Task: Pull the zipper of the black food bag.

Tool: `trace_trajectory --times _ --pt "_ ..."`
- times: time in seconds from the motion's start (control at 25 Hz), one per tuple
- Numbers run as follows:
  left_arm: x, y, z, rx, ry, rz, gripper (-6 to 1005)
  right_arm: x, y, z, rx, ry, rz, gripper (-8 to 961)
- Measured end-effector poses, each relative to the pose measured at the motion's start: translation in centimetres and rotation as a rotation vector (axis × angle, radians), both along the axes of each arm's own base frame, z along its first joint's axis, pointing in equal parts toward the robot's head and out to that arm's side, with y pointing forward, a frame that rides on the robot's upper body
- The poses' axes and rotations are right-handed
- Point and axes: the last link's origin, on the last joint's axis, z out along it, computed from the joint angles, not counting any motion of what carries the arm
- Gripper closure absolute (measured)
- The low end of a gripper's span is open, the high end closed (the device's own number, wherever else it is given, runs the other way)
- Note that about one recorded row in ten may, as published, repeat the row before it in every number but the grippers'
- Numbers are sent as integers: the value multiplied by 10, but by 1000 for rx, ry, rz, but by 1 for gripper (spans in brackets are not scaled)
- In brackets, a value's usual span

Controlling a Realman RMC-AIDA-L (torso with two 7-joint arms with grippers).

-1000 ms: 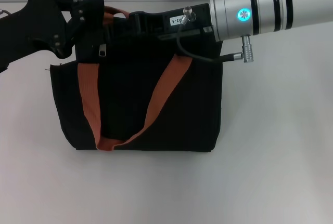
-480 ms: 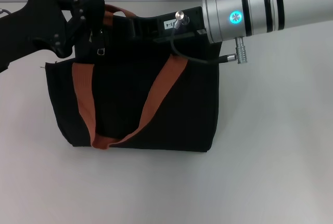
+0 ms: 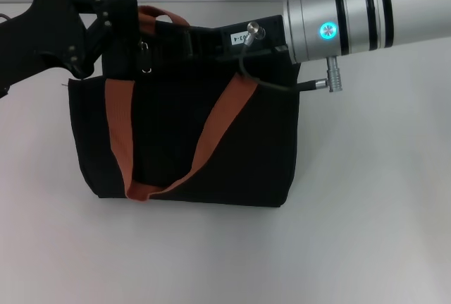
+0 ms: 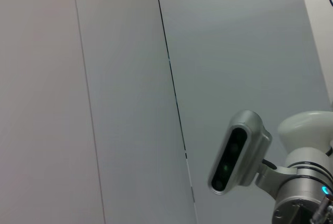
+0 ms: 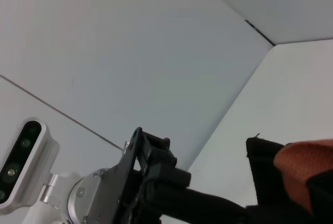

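The black food bag (image 3: 176, 142) stands upright mid-table, one rust-brown handle (image 3: 211, 131) hanging down its front and the other (image 3: 161, 15) sticking up at its top. The small silver zipper pull (image 3: 145, 68) hangs at the bag's top left, just below my left gripper (image 3: 125, 30), which is at that top left corner. My right gripper (image 3: 204, 39) reaches in from the right and rests along the bag's top edge. The right wrist view shows the bag's corner (image 5: 263, 174), a handle (image 5: 302, 164) and the left gripper (image 5: 156, 169). The left wrist view shows no bag.
White table (image 3: 366, 212) lies open around the bag on the front and right. A grey cable (image 3: 271, 82) and connector hang from my right wrist over the bag's top right. My right wrist camera shows in the left wrist view (image 4: 237, 151).
The bag swung left, then back right. My left gripper stayed at the top left corner, and the zipper pull sits a little further right. My right arm shifted left, then back.
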Motion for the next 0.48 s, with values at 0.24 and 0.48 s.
trace_trajectory --times 0.24,0.48 --pt "-3 -1 2 11 -8 11 981 4 -2 9 28 11 12 915" --pt "-4 -1 3 14 -8 19 982 7 -2 15 37 12 12 951"
